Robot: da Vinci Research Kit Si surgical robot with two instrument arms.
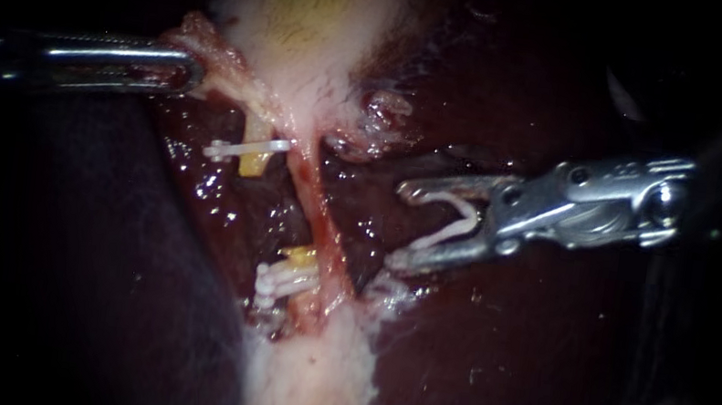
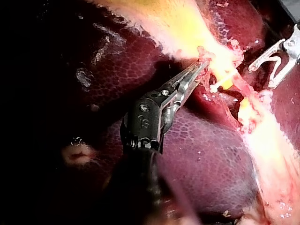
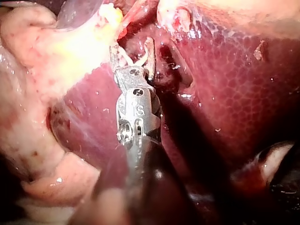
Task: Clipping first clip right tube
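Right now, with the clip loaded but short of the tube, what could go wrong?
1. The loaded clip in the right instrument sits apart from the right tube; closing early could miss it.
2. The lower clips lie close beside that tube; the jaws might snag them.
3. The left instrument grips tissue; a slip could slacken the tube.

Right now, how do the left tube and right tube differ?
The left tube is yellowish; the right tube is pinkish red. The left tube carries white clips; the right tube carries none. The left tube looks parted between its clips; the right tube runs unbroken. Both cross the liver.
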